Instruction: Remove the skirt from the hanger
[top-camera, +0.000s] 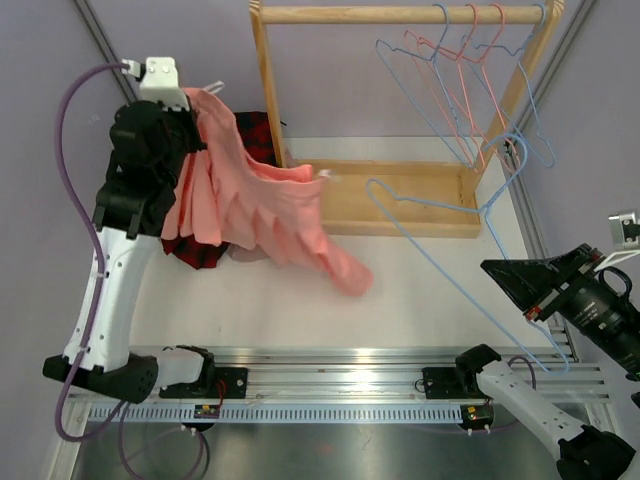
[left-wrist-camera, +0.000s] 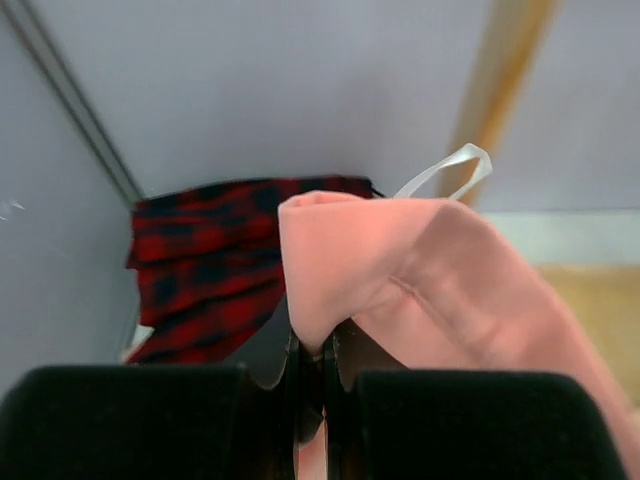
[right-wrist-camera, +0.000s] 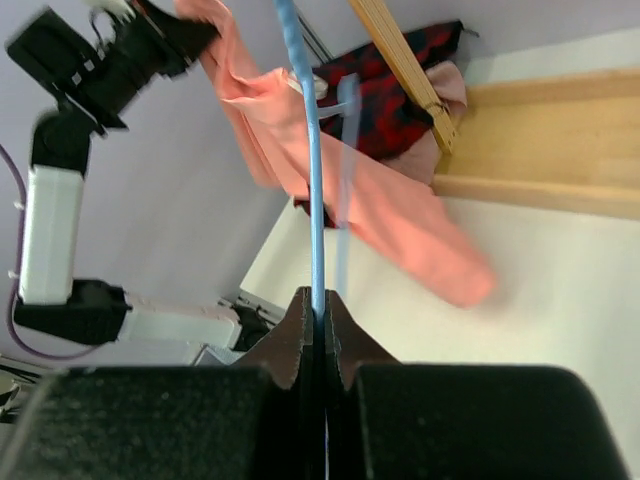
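right fingers (right-wrist-camera: 300, 322), pinched shut on the wire of the blue hanger (right-wrist-camera: 313, 180). left fingers (left-wrist-camera: 283, 365), clamped on a fold of the pink skirt (left-wrist-camera: 450, 270), held high at left; its hem swings above the worktop (top-camera: 430, 295), in front of a red plaid garment (left-wrist-camera: 205, 250) and the wooden rack (top-camera: 400, 195).

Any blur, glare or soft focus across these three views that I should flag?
Top external: mostly sharp, though the low end of the pink skirt is smeared and the metal rail glares. Left wrist: the skirt and the plaid cloth are soft, and the left gripper is dark and out of focus. Right wrist: the blue hanger has a faint ghost beside it.
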